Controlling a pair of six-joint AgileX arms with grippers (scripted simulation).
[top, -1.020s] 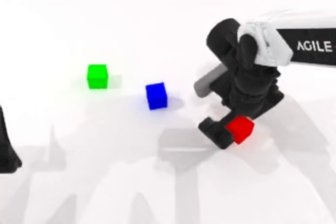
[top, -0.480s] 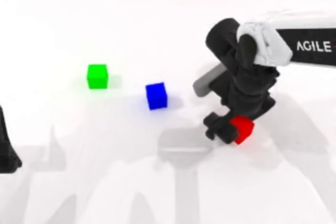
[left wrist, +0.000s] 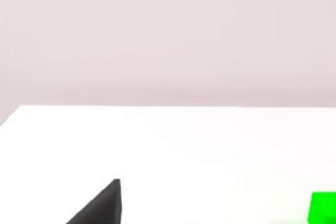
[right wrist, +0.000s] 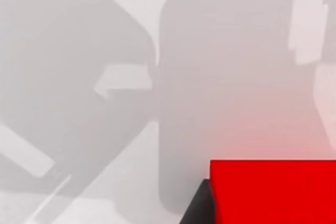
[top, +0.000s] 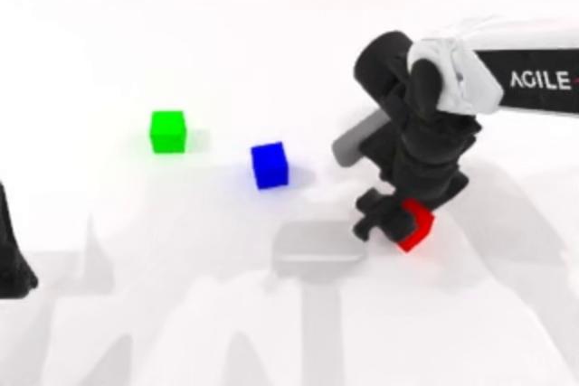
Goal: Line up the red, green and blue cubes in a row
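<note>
My right gripper (top: 401, 221) is shut on the red cube (top: 416, 226) at the table's right of centre. In the right wrist view the red cube (right wrist: 273, 192) fills the corner, with one dark finger (right wrist: 198, 209) pressed against its side; the other finger is hidden. The blue cube (top: 270, 165) sits on the table to the left of that gripper. The green cube (top: 168, 131) lies further left and a little farther back. My left gripper (top: 11, 259) is parked at the table's left edge, and its wrist view catches the green cube (left wrist: 323, 208) beyond one finger (left wrist: 102, 208).
The white table (top: 271, 42) carries only the three cubes. Grey shadows of the arms fall across its front half. The right arm's white and black body (top: 434, 106) hangs above the table's right side.
The right gripper's fingers have closed in from an open stance onto the red cube, which shifted slightly. The blue and green cubes and the left arm have not moved.
</note>
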